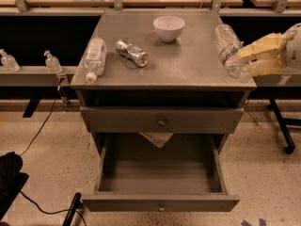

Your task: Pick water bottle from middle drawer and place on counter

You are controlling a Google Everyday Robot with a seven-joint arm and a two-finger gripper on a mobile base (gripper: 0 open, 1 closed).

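Observation:
My gripper reaches in from the right, shut on the water bottle, a clear ribbed bottle. It holds the bottle tilted at the right edge of the grey metal counter; whether it touches the top I cannot tell. The middle drawer stands pulled wide open below, with nothing showing inside. Its front panel has a small round knob.
On the counter lie a bigger bottle with a white-blue label at the left, a crushed silver can and a white bowl at the back. The top drawer is shut. Two small bottles stand on a left shelf.

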